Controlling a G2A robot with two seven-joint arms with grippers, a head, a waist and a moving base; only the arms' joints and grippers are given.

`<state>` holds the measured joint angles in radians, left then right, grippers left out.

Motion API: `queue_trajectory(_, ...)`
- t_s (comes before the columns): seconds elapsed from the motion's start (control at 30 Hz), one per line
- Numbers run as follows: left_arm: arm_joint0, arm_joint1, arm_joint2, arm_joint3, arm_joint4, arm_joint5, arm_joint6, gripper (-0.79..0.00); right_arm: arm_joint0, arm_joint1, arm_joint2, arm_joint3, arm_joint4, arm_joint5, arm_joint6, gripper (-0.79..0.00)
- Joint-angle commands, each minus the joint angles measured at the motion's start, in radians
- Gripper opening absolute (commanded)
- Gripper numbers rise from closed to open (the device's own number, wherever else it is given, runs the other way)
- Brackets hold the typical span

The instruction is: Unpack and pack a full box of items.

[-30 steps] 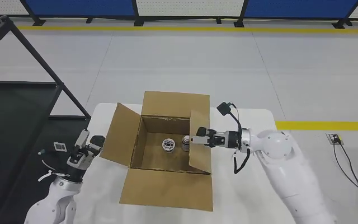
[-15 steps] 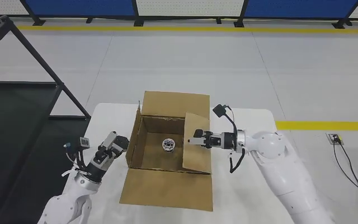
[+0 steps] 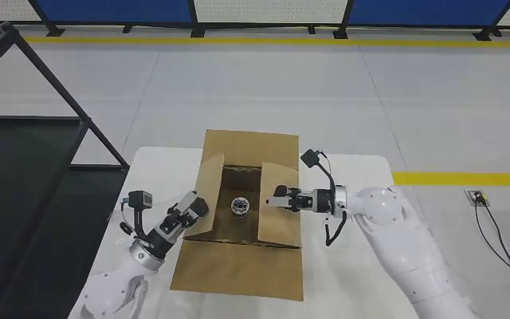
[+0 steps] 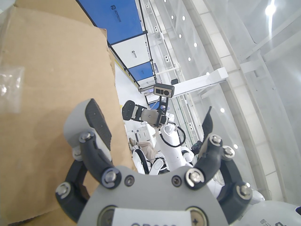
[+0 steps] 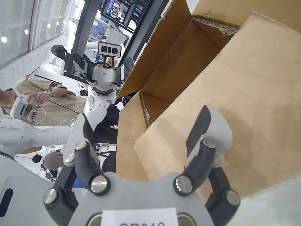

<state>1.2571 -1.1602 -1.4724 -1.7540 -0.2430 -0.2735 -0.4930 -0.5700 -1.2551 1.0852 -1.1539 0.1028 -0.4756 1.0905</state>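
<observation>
a: white surface (image 3: 147, 171) underneath, grey floor (image 3: 263, 80) beyond. state of the left pincer (image 4: 150, 116)?

b: spread wide, holding nothing. one pad (image 4: 97, 118) flat against the outer face of the left flap (image 4: 58, 71).

a: and the right pincer (image 5: 143, 123)?

b: much the same: wide apart, empty, one finger (image 5: 216, 130) laid on the outside of the right flap (image 5: 235, 95).

a: whereabouts of the box (image 3: 243, 182)?

b: mid-surface, between both arms. side flaps tipped up and leaning inward, far flap (image 3: 249, 146) and near flap (image 3: 239, 271) lying outward. one small round item (image 3: 240, 206) on the bottom inside, apart from the walls.

a: relation that matters for closing?

b: probably this: each side flap standing between its own pincer and the box's middle, hinge line running away from the robot. so a push inward, toward the opposite arm. left arm nearer the left flap, right arm nearer the right.

a: any writing?

b: none seen on the cardboard, just a clear tape patch (image 4: 10, 88) on the left flap. print on the blue wall panels (image 4: 110, 12) far off, left unread.
</observation>
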Motion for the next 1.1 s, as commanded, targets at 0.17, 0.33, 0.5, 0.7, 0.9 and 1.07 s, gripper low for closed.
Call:
queue_trajectory(0.17,-0.026,-0.003,0.029,0.022,0.012,0.023,-0.009,0.000,0.005,-0.001,-0.016,0.015,0.008,-0.002,-0.003,0.000)
queue_trajectory(0.33,-0.059,-0.006,0.055,0.068,0.016,0.039,-0.010,0.000,0.011,-0.002,-0.037,0.021,0.001,-0.020,0.007,0.000)
queue_trajectory(0.5,-0.088,-0.010,0.080,0.113,0.021,0.044,-0.015,0.000,0.002,-0.001,-0.053,0.016,-0.020,-0.045,0.009,0.000)
queue_trajectory(0.7,-0.111,-0.013,0.103,0.151,0.028,0.044,-0.023,0.000,-0.012,0.002,-0.072,-0.009,-0.063,-0.075,0.005,0.000)
queue_trajectory(0.9,-0.127,-0.015,0.114,0.177,0.031,0.041,-0.024,0.000,-0.015,0.002,-0.090,-0.017,-0.091,-0.065,-0.014,0.000)
queue_trajectory(1.07,-0.131,-0.016,0.117,0.191,0.032,0.039,-0.023,0.000,-0.012,0.001,-0.103,-0.016,-0.105,-0.062,-0.028,0.000)
